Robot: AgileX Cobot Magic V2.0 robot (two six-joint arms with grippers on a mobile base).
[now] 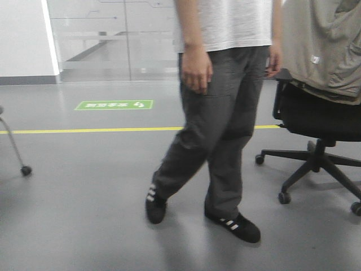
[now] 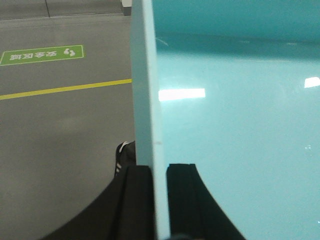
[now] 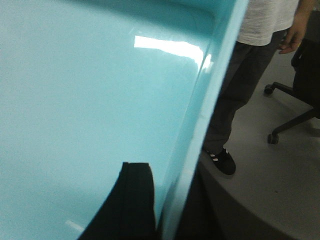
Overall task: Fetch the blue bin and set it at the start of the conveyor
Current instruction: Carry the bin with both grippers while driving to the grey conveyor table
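Blue bin [image 2: 235, 125], its visible interior bare, hangs above the grey floor [image 2: 60, 140], gripped at opposite walls, presumably to keep it level in transit. The left tool [image 2: 161, 170] pinches one wall between its dark fingers, and the right tool [image 3: 167, 187] straddles and pinches the far rim. A person [image 1: 220, 113] and an office chair [image 1: 318, 118] stand ahead; no conveyor start is in view.

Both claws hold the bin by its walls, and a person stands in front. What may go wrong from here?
1. The person stands close ahead, beside a chair; driving forward may hit them.
2. The left claw and the right claw each pinch only a thin, smooth wall of the bin; it may slip or tilt if the arms move unevenly.
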